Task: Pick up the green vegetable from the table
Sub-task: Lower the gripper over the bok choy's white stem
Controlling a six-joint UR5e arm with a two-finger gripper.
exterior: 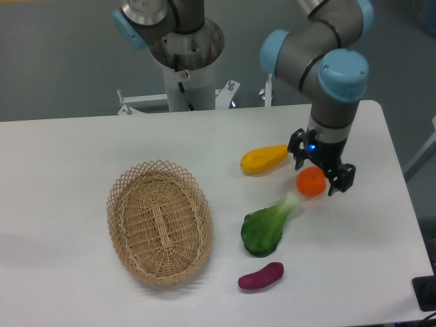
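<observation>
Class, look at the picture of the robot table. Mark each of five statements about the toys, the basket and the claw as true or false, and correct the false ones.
1. The green vegetable lies on the table, not in the basket. True.
2. The claw is holding the green vegetable. False: it is up by the orange, apart from the vegetable.
3. The basket holds the purple sweet potato. False: the basket is empty; the sweet potato lies on the table below the vegetable.
4. The yellow fruit lies left of the orange. True.
5. The vegetable's pale stalk points toward the basket. False: it points toward the orange.
</observation>
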